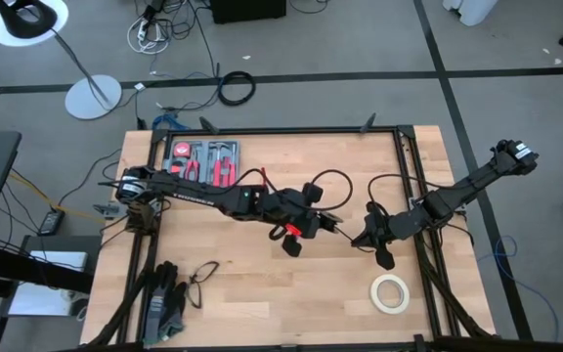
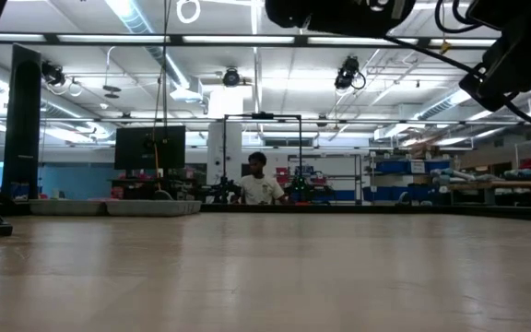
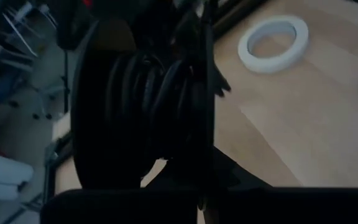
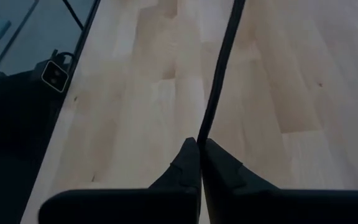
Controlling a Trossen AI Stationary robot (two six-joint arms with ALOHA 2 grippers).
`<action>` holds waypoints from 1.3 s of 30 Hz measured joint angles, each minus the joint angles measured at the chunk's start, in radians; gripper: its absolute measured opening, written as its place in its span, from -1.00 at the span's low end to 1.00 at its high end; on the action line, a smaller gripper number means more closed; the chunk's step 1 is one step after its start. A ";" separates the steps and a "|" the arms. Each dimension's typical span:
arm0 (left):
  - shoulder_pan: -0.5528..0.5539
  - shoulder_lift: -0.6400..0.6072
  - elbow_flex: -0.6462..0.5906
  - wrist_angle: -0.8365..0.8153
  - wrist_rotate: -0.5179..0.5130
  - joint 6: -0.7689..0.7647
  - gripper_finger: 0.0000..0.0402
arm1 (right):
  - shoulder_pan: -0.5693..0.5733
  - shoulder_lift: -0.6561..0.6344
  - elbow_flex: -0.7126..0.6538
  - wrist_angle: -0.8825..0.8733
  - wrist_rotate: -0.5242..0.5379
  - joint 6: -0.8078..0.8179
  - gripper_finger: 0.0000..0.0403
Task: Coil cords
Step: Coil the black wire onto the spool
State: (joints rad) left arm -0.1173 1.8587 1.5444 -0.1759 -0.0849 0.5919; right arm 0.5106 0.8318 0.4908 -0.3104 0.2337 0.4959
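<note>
Thin black flexible cord is held in the air above the middle of the light wooden tabletop, strung between the two arms. Right gripper is at table centre-right; right wrist view shows its two dark fingers pressed together, pinching the cord, which runs straight away from the tips over the wood. Left gripper is at table centre, just beside the right one, well above the wood; jaws closed. Left wrist view is filled with several dark turns of coiled cord close to the camera; can't tell whether the fingers grip them.

Cream-white tape roll lies flat on the near right part of the table, apart from both grippers. Red-and-black tool set in a tray at far left. Black gloves and dark-framed glasses at near left. Low view: a person in a white shirt sits far back in the room.
</note>
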 joint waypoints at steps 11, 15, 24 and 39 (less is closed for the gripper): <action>0.010 -0.001 0.000 -0.136 -0.001 -0.072 -1.00 | 0.000 -0.001 -0.001 -0.003 0.001 -0.007 -1.00; 0.024 -0.001 0.000 -0.200 0.000 -0.115 -1.00 | 0.000 -0.001 -0.001 0.041 -0.002 -0.032 -1.00; 0.050 -0.002 0.002 -0.245 0.058 -0.206 -1.00 | -0.012 0.000 0.060 0.116 0.001 -0.242 -1.00; 0.019 0.100 0.002 -0.004 0.216 -0.272 -1.00 | -0.241 0.042 0.179 0.207 -0.172 -0.494 -1.00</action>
State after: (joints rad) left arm -0.0982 1.9587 1.5459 -0.1798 0.1308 0.3197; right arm 0.2694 0.8742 0.6701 -0.1032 0.0619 0.0016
